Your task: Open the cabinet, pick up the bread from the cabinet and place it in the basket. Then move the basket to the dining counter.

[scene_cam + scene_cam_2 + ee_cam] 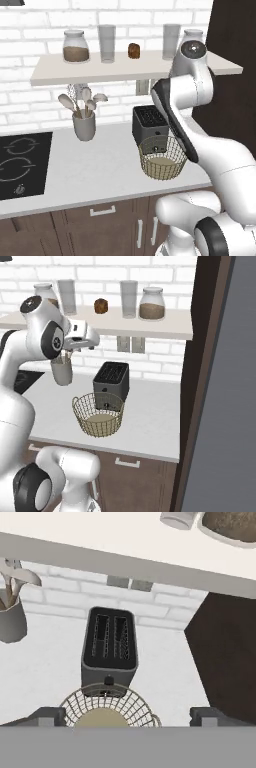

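The bread (133, 50), a small dark-brown lump, sits on the open white shelf (60, 70) between two glasses; in the right base view the bread (101, 306) is up and to the right of my hand. The wire basket (162, 159) stands on the worktop right in front of the toaster, with only its pale bottom showing inside. In the hand view my gripper (127, 716) is open wide above the basket (107, 704), holding nothing, with one fingertip at each lower corner. The dining counter is out of view. I cannot tell which unit is the cabinet.
A black toaster (149, 125) stands behind the basket. A grey utensil cup (84, 125) is to its left, and a black hob (22, 165) lies at the far left. A brown-filled jar (151, 303) and glasses share the shelf. A tall dark panel (200, 356) bounds the right side.
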